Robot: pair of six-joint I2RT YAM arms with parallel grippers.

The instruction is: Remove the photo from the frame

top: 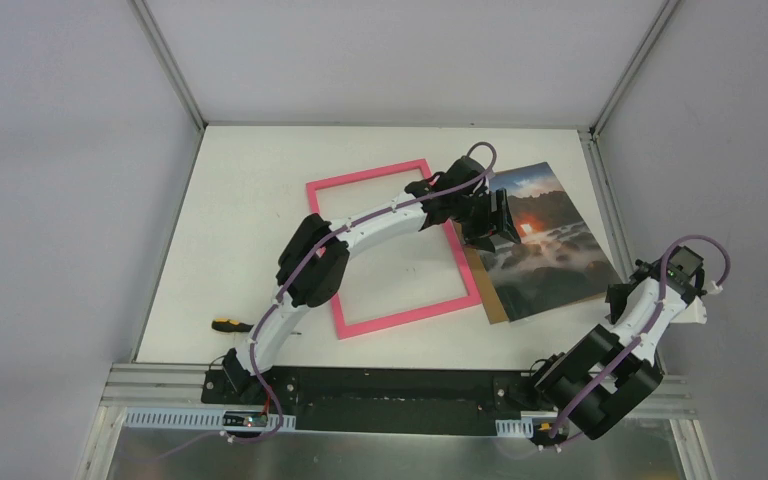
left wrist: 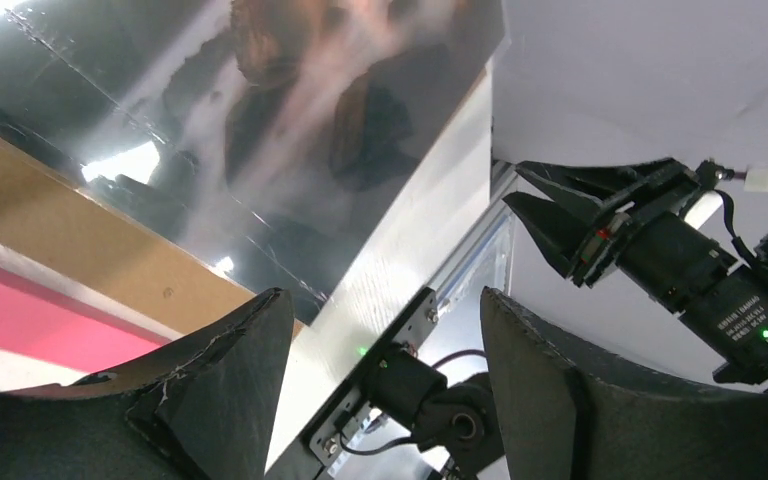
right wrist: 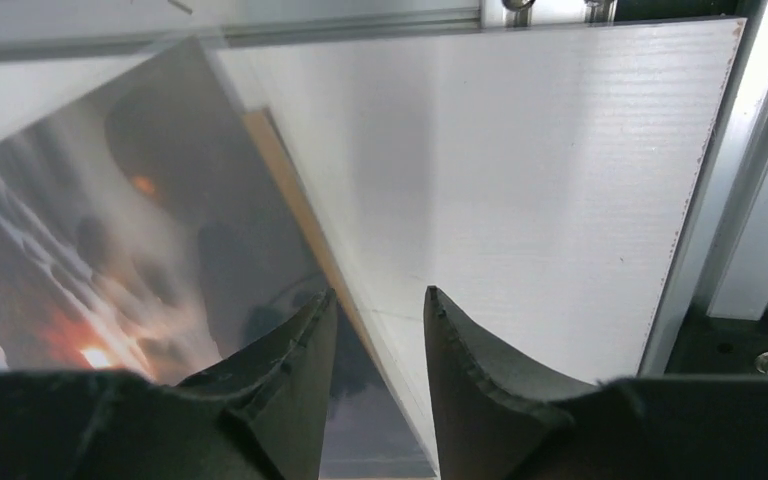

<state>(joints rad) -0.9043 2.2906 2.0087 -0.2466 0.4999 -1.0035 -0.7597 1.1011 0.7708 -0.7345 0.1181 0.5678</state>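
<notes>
- the photo lay flat on the table, outside the frame, its left edge close against the pink right bar
- left gripper hovered over that edge, jaws wide apart, gripping nothing
- right gripper sat by the photo's near right corner, jaws a little apart, nothing between them
- removal looked done; only backing the arms off seemed left

left arm stretched far forward-right, left fingers wide apart. right arm folded at right side, right fingers narrowly apart.
</notes>
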